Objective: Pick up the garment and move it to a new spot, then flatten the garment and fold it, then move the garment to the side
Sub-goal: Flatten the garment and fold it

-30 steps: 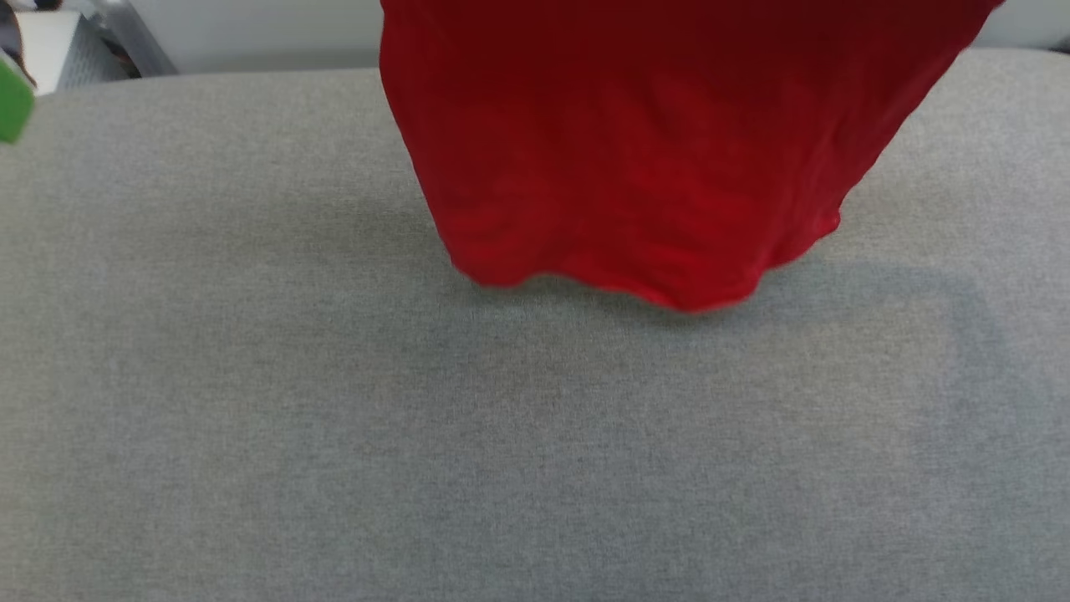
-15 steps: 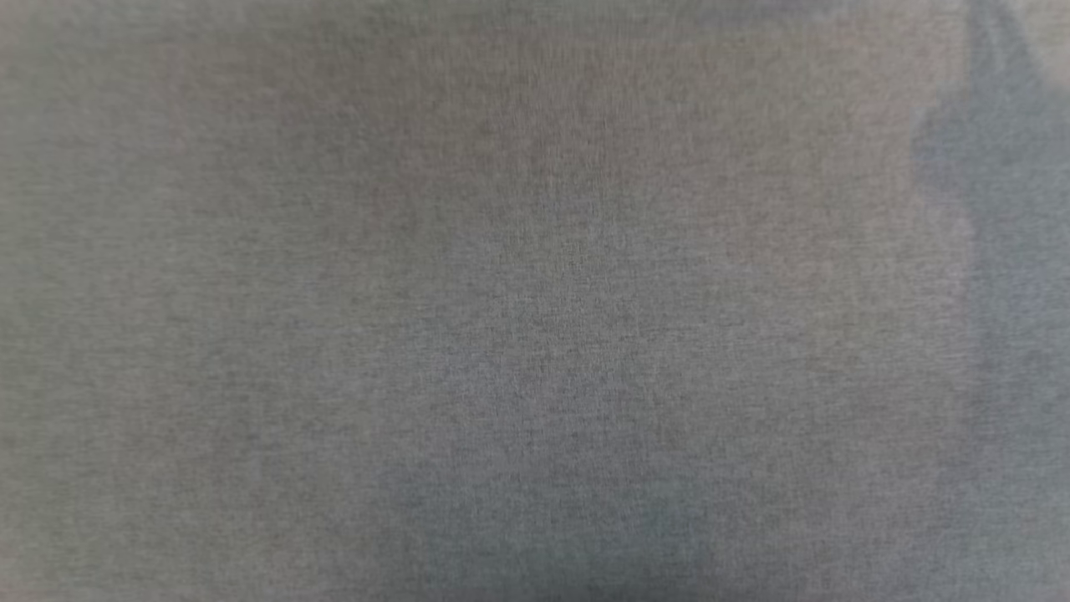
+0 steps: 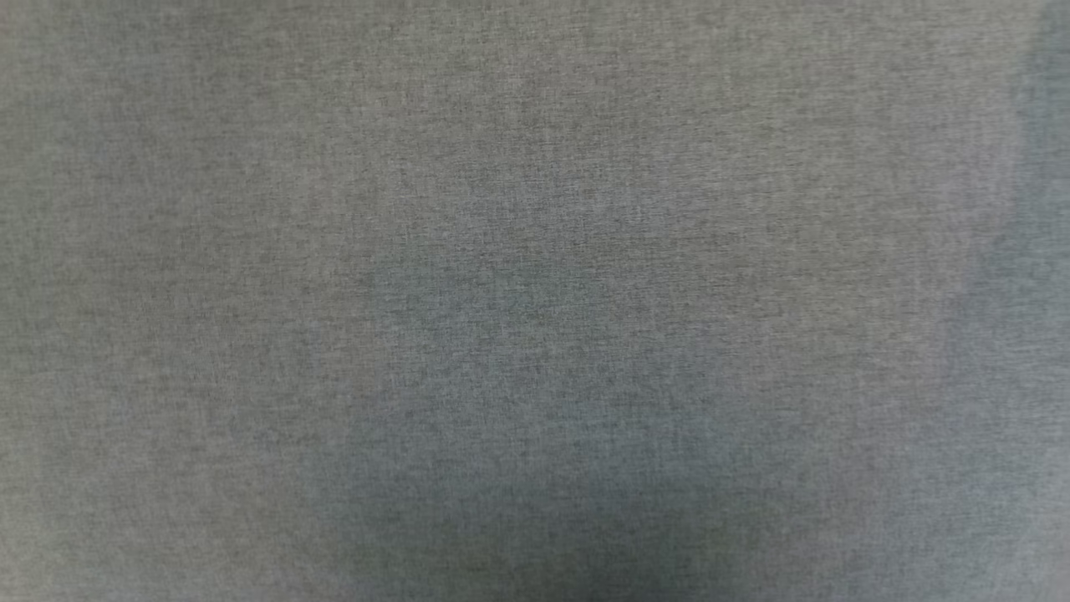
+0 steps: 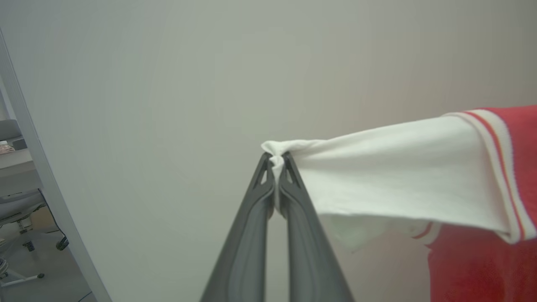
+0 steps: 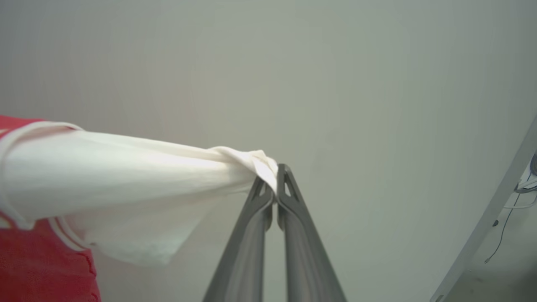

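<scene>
Your left hand (image 4: 277, 156) is clamped on the shirt (image 4: 398, 176): fingers pressed together, with a wad of white sleeve pinched at the tips. The sleeve pulls off to that view's right. Red-white stripe trim shows at its far end, and the red body hangs below at the right edge.

Your right hand (image 5: 272, 174) grips the same way on the other white sleeve, with cloth bunched over the tips. That sleeve runs out to that view's left, and the red body sits low at the left edge.

The shirt is up in the air, held by both sleeves in front of a plain pale wall (image 4: 168, 84).

The head view shows grey woven cloth, probably the tabletop (image 3: 251, 209), though it's hard to be sure this close. A darker shadow (image 3: 535, 518) sits at bottom centre.

In the left wrist view there's a grey post (image 4: 46, 184) at the left edge with a chair (image 4: 16, 209) behind it. In the right wrist view a cable (image 5: 503, 239) hangs at the far right.
</scene>
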Controlling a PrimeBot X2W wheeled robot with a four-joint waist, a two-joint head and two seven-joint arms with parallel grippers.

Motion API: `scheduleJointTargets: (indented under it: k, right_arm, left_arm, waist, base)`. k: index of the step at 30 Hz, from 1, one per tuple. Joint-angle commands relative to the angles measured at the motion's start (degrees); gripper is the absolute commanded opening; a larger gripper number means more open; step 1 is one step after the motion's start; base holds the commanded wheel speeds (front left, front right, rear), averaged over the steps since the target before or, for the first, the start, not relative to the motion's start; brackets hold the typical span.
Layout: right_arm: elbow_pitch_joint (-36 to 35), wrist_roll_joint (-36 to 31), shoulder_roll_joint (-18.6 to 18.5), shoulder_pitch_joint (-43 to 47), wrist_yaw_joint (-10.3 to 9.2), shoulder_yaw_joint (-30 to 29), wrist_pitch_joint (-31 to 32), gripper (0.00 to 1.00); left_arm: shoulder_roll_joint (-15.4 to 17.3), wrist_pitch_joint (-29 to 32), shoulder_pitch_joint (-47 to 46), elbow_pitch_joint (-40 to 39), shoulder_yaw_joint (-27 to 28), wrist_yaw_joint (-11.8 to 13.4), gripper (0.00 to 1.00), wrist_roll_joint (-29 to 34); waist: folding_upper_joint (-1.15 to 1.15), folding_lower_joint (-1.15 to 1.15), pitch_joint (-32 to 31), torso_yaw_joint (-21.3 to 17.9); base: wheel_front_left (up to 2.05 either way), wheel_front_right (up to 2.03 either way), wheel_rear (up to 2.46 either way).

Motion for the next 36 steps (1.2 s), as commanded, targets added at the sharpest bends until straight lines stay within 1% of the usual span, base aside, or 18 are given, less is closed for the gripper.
scheduleJointTargets:
  k: [1, 5, 9, 15, 21, 27, 33, 36]
  right_arm:
    - [1.29, -0.33, 0.17, 0.03, -0.12, -0.07, -1.03, 0.0]
    - [4.21, 0.14, 0.97, 2.95, -0.12, 0.9, -3.06, 0.0]
    - [6.29, 1.43, 1.26, 8.28, -0.12, 2.79, -4.05, 0.0]
    - [8.61, 4.06, 1.09, 19.36, -0.12, 6.02, -4.11, 0.0]
    - [8.84, 8.45, -0.66, 30.88, -0.12, 9.55, -1.59, 0.0]
    - [6.62, 13.68, -3.12, 41.18, -0.12, 11.64, 1.97, 0.0]
    - [3.13, 18.02, -5.22, 50.64, -0.12, 12.81, 7.37, 0.0]
    - [1.37, 20.16, -5.97, 54.95, -0.12, 11.51, 9.58, 0.0]
  left_arm:
    - [-0.15, -1.29, -0.51, 1.68, 0.02, 0.04, 0.0, -0.38]
    - [-1.54, -4.67, 2.77, 5.06, -1.4, -0.07, 0.0, -2.27]
    - [-3.1, -6.88, 8.78, 7.28, -3.14, -0.11, 0.0, -4.31]
    - [-4.59, -8.84, 21.42, 9.64, -5.73, -0.13, 0.0, -7.01]
    - [-5.52, -9.13, 34.85, 10.72, -7.9, -0.13, 0.0, -10.13]
    - [-4.67, -6.84, 45.53, 11.44, -8.74, 0.14, 0.0, -13.08]
    - [-2.95, 0.46, 54.41, 9.73, -10.43, 0.09, 0.0, -15.61]
    - [-1.87, 4.37, 59.1, 7.15, -11.17, 0.21, 0.0, -16.99]
  waist:
    - [0.0, -0.02, 0.79, 0.58]
    - [0.0, -0.02, 0.47, 1.23]
    - [0.0, -0.02, -1.08, 1.85]
    - [0.0, -0.02, -5.9, 2.41]
    - [0.0, -0.02, -12.08, 2.92]
    - [0.0, -0.02, -19.03, 3.26]
    - [0.0, -0.02, -24.4, 3.42]
    - [0.0, -0.02, -26.37, 3.54]
  base:
    - [0.0, 0.0, 0.0]
    - [0.0, 0.0, 0.0]
    - [0.0, 0.0, 0.0]
    - [0.0, 0.0, 0.0]
    - [0.0, 0.0, 0.0]
    - [0.0, 0.0, 0.0]
    - [0.0, 0.0, 0.0]
    - [0.0, 0.0, 0.0]
